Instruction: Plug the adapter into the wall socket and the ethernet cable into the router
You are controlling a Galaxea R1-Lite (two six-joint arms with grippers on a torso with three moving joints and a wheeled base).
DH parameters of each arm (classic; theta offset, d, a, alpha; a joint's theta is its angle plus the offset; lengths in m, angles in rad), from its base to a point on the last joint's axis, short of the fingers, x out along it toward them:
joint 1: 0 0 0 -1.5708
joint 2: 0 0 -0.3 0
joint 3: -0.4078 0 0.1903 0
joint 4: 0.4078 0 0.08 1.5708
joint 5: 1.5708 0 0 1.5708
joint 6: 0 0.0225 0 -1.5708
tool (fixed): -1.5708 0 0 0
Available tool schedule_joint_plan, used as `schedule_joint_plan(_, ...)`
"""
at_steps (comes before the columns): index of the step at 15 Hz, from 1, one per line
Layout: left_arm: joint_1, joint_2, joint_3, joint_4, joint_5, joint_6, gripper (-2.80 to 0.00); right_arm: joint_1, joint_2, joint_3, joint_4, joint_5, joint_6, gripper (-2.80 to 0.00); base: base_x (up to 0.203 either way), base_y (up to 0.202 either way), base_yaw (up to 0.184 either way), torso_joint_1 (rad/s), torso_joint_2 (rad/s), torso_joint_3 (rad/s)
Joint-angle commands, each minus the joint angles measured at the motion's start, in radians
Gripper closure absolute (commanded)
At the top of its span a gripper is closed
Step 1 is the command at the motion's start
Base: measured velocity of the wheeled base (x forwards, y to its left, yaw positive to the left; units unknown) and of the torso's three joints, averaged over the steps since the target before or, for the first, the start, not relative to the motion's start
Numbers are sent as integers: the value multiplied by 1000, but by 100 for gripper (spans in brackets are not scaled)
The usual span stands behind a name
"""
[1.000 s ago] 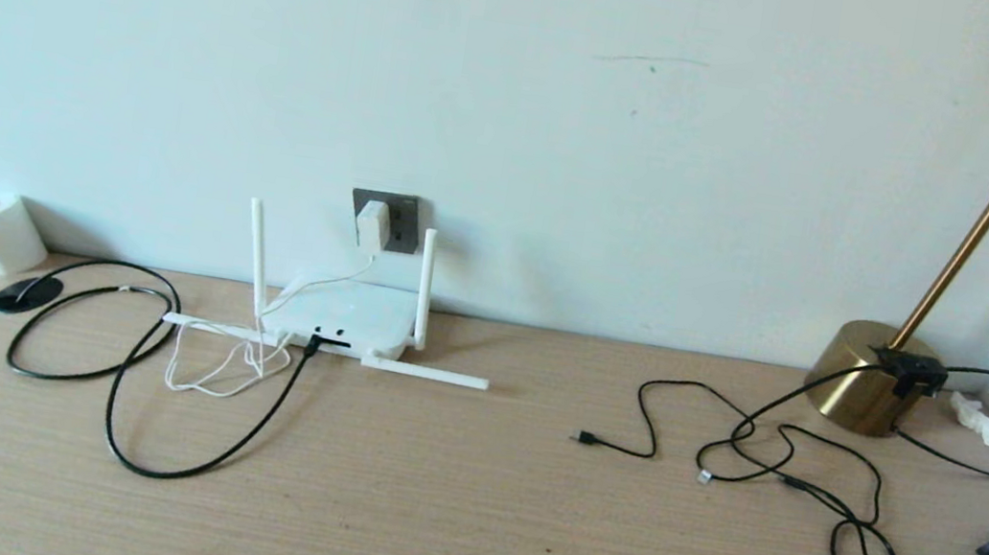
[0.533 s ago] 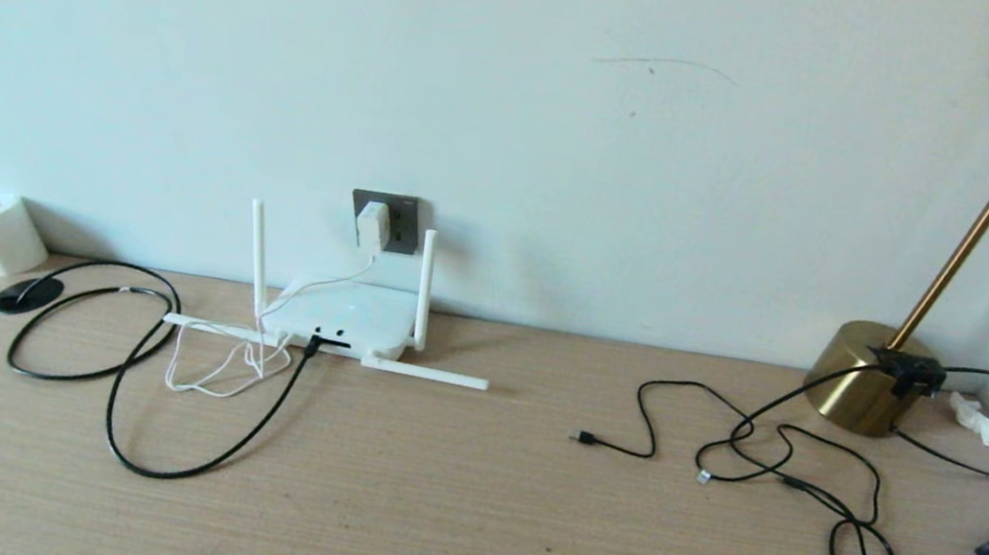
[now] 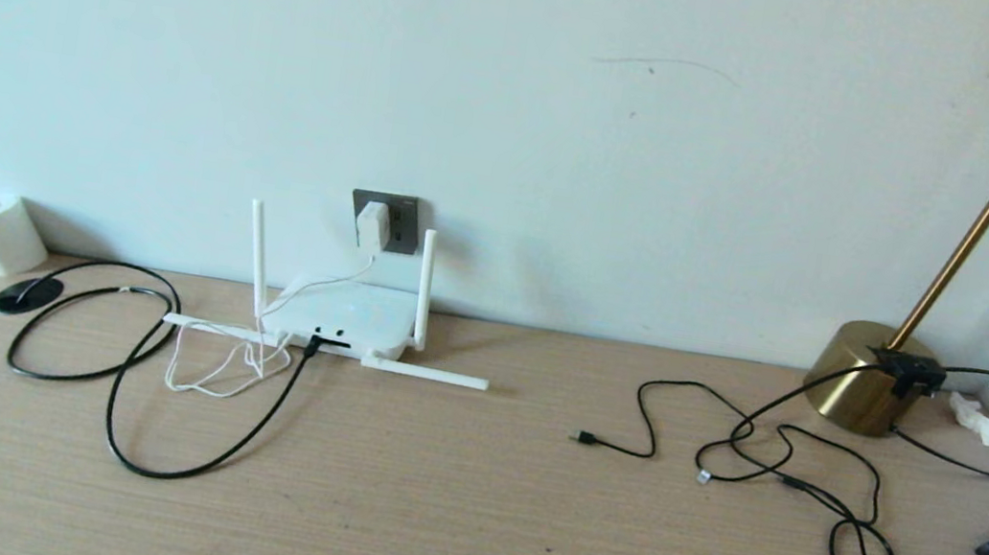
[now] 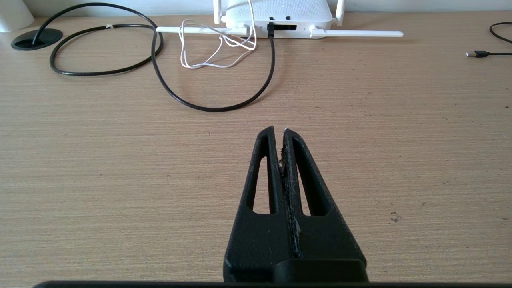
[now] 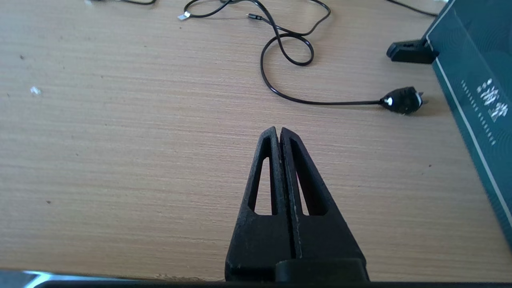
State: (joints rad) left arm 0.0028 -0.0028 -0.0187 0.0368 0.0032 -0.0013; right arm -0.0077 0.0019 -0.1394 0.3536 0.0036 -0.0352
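Your left end effector (image 4: 279, 132) has left the desk's (image 3: 462, 505) near left corner and hangs closed, empty. The adapter (image 3: 372, 225) sits in the wall socket (image 3: 405, 224); the ethernet cable (image 3: 239, 445) meets the router (image 3: 349, 315). The right end effector (image 5: 278, 131) is closed too. Task looks finished.

Only text: pale vertical characters on the dark teal box (image 5: 480, 96) at the desk's right edge, too small to read; nothing else lettered

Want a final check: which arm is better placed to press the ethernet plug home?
Left, probably: the left gripper faces the router and ethernet cable; the right gripper overlooks other cords.
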Motion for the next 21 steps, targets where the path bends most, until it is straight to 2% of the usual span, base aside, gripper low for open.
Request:
schedule_joint_plan(1,0,3,0,3,0,0,0,0,-2,0,2,1,7,0,0,0,0,0,0,0)
schedule_joint_plan(4,0,3,5,-9,1,0,0,0,0,0,2,-1,9,0,0,0,0,0,0,0)
schedule_joint_plan(6,0,3,19,-56,1,0,0,0,-1,2,-4,-2,12,0,0,0,0,0,0,0)
schedule_joint_plan(12,0,3,19,-54,1,0,0,0,2,134,-385,-2,18,0,0,0,0,0,0,0)
schedule_joint_plan(21,0,3,19,-54,1,-2,0,0,0,139,-361,-5,35,0,0,0,0,0,0,0)
